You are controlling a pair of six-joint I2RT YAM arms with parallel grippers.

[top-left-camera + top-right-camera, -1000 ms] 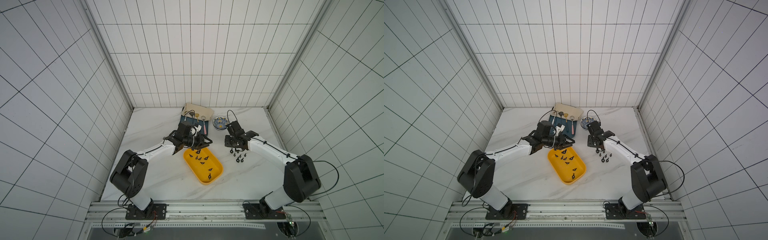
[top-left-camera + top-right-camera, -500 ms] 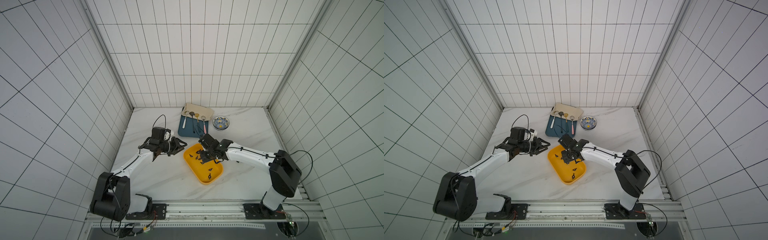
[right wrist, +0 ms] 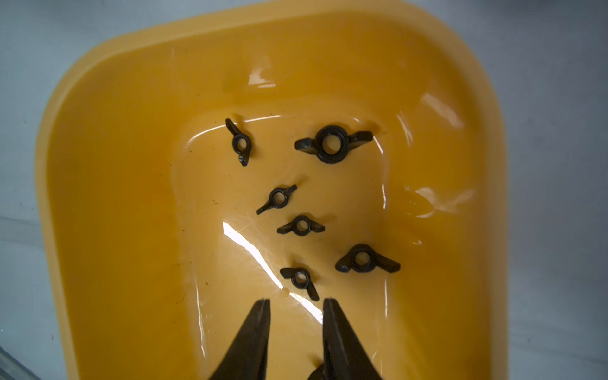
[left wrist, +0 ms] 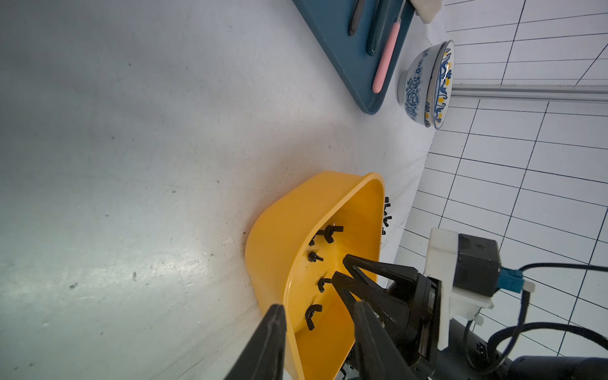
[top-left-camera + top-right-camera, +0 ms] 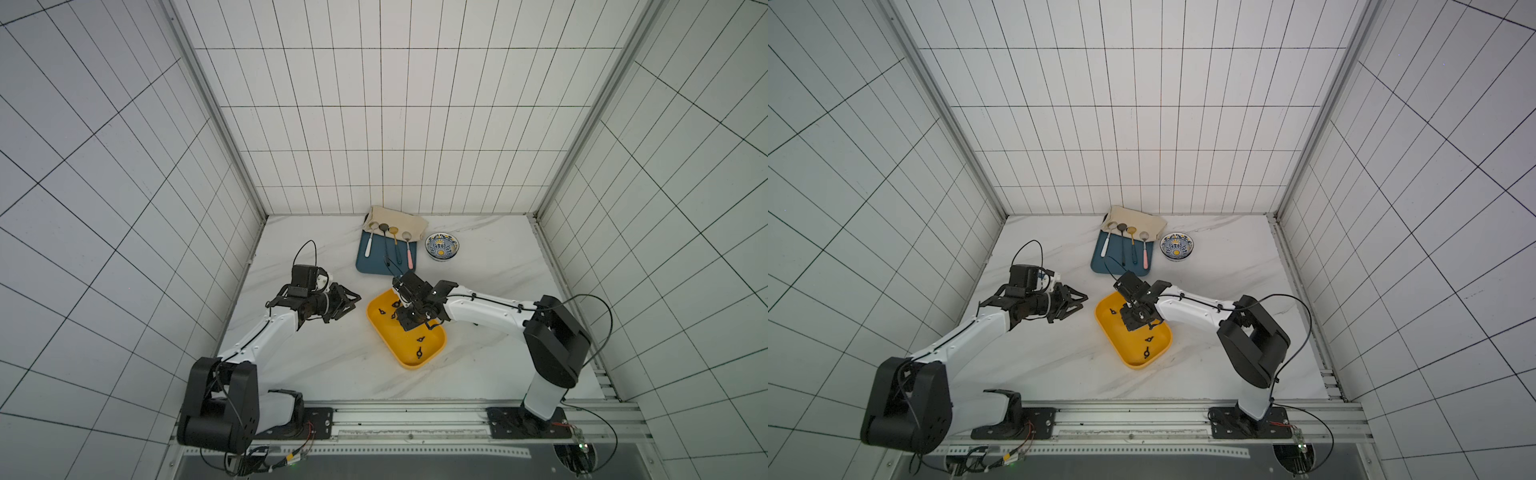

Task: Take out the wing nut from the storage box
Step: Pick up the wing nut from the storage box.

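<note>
Right claw (image 3: 296, 302), slightly parted, hovers empty over the storage box (image 3: 98, 164)

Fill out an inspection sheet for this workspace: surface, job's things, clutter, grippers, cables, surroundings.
Surface: white marbled tabletop, a few small specks.
Job's things: yellow storage box upright on the table; at least six black wing nuts on its floor; small dark parts on the table just beyond it, too small to name.
Clutter: dark-blue tray with four spoons, beige cloth, patterned bowl, all behind the box.
Grippers: left gripper beside the box, jaws apart, empty; right gripper over the box floor, jaws apart, empty.
Cables: black cable runs from the right wrist camera.
Surroundings: white tiled walls; metal rail in front.
</note>
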